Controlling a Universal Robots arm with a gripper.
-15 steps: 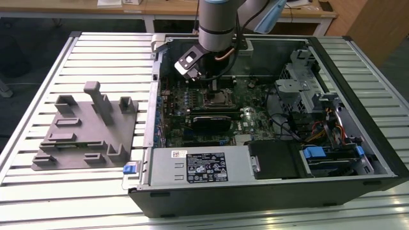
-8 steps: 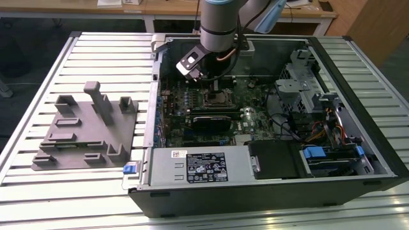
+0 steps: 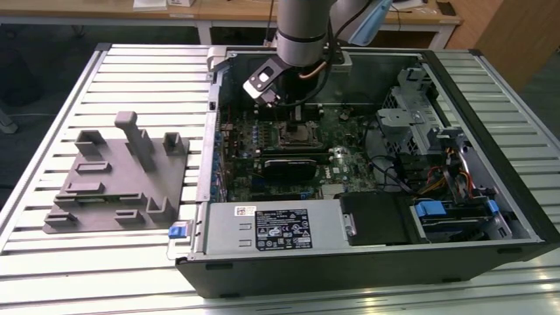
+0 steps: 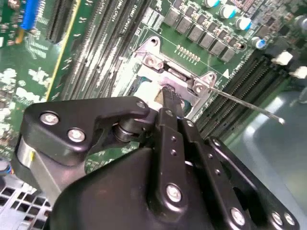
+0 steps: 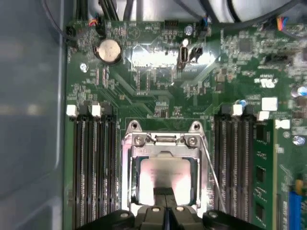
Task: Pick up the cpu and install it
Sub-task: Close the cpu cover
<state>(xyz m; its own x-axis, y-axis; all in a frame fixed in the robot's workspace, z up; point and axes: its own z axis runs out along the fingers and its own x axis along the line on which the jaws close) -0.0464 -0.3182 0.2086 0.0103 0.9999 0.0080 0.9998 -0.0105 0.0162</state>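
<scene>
While my claw (image 5: 165, 192) hung low over the green board (image 5: 158, 103) in the open computer box (image 3: 368, 262), its two fingers were squeezed tight together with nothing between them. The cpu (image 5: 165, 172) lay flat, shiny side up, inside the metal socket frame (image 5: 128, 167). My fingertips sat right over one edge of it, but I could not tell if they touched it.
</scene>
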